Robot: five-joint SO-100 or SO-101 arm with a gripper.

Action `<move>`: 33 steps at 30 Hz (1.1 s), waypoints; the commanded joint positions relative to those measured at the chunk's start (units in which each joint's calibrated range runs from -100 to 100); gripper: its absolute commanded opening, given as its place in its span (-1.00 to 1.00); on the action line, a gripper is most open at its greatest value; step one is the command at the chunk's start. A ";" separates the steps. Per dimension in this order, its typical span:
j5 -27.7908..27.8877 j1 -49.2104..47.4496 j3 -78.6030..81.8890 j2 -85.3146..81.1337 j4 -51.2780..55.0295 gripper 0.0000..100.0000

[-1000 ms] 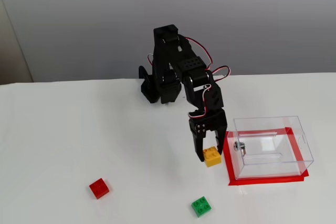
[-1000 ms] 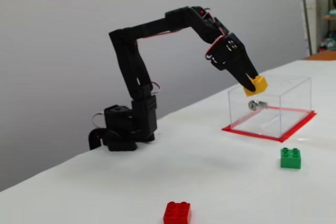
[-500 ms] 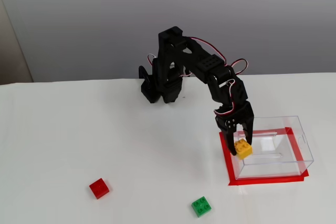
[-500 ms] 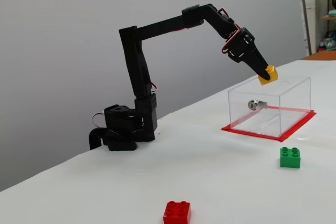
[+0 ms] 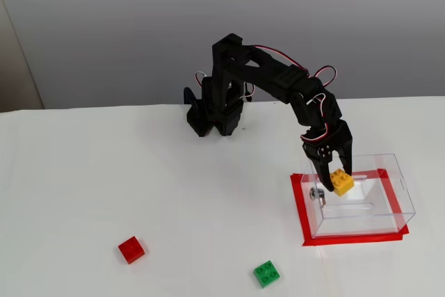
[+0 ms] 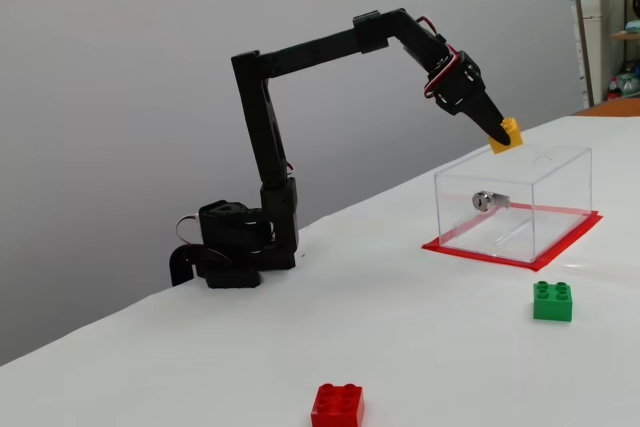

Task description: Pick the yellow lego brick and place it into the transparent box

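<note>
since half a second ago the arm has reached further out, carrying the yellow lego brick (image 5: 341, 181) from the near-left corner of the transparent box (image 5: 389, 203) to above its open top. the gripper (image 5: 334, 183) is closed on the brick, its fingers pinching it. the side-on fixed view shows the brick (image 6: 505, 134) held clear above the box rim (image 6: 560, 162), which the higher view cannot tell. the red brick (image 5: 131, 249) and green brick (image 5: 266, 273) lie on the white table (image 5: 104, 179), unmoved
</note>
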 commanded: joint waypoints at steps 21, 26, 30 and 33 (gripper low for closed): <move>-1.70 -6.22 -9.63 11.01 -7.74 -0.73; -1.70 -6.81 -14.24 13.13 -7.74 -0.73; -1.70 -7.48 -14.15 13.39 -7.65 -0.73; -1.70 -7.48 -13.79 12.79 -7.30 -0.72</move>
